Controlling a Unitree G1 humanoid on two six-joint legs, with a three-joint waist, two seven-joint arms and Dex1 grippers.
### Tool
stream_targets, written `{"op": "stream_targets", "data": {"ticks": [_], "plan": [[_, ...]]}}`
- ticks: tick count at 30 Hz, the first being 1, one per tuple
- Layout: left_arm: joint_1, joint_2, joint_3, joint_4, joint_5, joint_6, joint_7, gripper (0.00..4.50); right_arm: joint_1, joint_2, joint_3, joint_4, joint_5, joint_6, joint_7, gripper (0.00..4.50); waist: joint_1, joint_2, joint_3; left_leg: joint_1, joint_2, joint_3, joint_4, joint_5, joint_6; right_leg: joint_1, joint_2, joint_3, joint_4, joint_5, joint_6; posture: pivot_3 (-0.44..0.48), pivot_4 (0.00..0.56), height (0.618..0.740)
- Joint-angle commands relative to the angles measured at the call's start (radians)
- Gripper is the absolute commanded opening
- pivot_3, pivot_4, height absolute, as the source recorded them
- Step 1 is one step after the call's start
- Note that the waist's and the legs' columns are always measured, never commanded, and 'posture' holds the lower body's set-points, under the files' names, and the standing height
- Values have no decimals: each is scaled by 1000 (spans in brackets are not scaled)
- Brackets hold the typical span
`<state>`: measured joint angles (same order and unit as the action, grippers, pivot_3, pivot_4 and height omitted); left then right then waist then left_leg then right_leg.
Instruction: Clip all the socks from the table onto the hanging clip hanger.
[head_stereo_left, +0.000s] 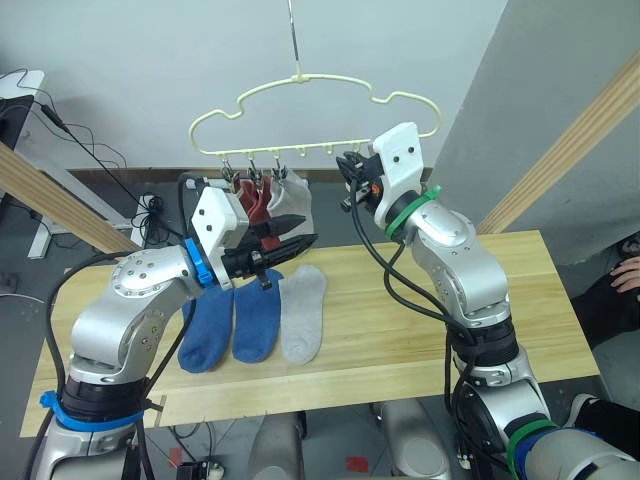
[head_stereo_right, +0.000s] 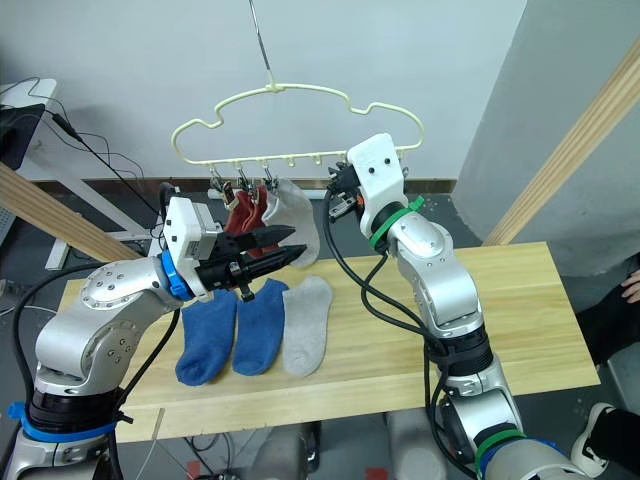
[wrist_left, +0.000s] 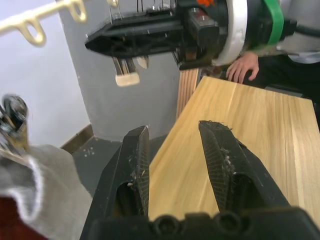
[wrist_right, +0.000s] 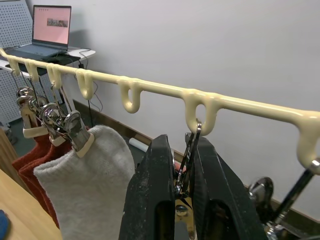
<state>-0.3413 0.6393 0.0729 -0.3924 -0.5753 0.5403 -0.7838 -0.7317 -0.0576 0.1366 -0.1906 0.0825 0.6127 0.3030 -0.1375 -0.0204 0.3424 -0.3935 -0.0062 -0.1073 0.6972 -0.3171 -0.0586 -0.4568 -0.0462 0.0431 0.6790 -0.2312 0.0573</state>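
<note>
Spread apart and empty, the left gripper's (head_stereo_left: 300, 241) black fingers hover above the wooden table (head_stereo_left: 480, 310), just over two blue socks (head_stereo_left: 232, 322) and one light grey sock (head_stereo_left: 301, 316) lying side by side. Two rust red socks (head_stereo_right: 243, 212) and a grey sock (head_stereo_right: 293, 218) hang clipped to the pale yellow clip hanger (head_stereo_left: 310, 110). Further right, the right gripper (wrist_right: 182, 200) pinches a metal clip (wrist_right: 186, 165) beneath the hanger's bar.
</note>
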Motion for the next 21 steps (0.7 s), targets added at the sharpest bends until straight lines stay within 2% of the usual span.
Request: {"op": "stream_targets", "data": {"ticks": [1, 3, 6, 13, 17, 21], "plan": [[31, -11, -20, -35, 44, -46, 17, 1748, -25, 8, -22, -24, 21, -22, -8, 95, 0, 0, 0, 0, 0, 0, 0, 0, 0, 0, 0, 0, 0, 0, 0, -143, 301, 740], [61, -42, -45, 4, 103, -79, 60, 1748, -27, 8, -24, -22, 25, -20, -9, 95, 0, 0, 0, 0, 0, 0, 0, 0, 0, 0, 0, 0, 0, 0, 0, -138, 305, 740], [117, -106, -77, 64, 158, -124, 104, 2312, -29, 6, -23, -21, 30, -18, -10, 95, 0, 0, 0, 0, 0, 0, 0, 0, 0, 0, 0, 0, 0, 0, 0, -145, 308, 740], [191, -239, -174, 224, 345, -241, 244, 4402, -23, 6, -16, -32, 31, -7, -10, 95, 0, 0, 0, 0, 0, 0, 0, 0, 0, 0, -1, 0, 0, 0, 0, -166, 312, 740], [177, -332, -138, 352, 375, -277, 346, 4500, -17, 2, -14, -42, 31, 0, -8, 95, -1, 0, 0, 0, 0, 1, 0, 0, 0, 0, -1, 0, 1, 0, -1, -177, 313, 740], [137, -374, -132, 468, 419, -313, 401, 4500, -11, -1, -12, -50, 32, 7, -6, 95, -1, 0, 0, 1, 0, 1, 0, 0, 0, 0, -1, -1, 1, 1, -1, -177, 315, 740]]}}
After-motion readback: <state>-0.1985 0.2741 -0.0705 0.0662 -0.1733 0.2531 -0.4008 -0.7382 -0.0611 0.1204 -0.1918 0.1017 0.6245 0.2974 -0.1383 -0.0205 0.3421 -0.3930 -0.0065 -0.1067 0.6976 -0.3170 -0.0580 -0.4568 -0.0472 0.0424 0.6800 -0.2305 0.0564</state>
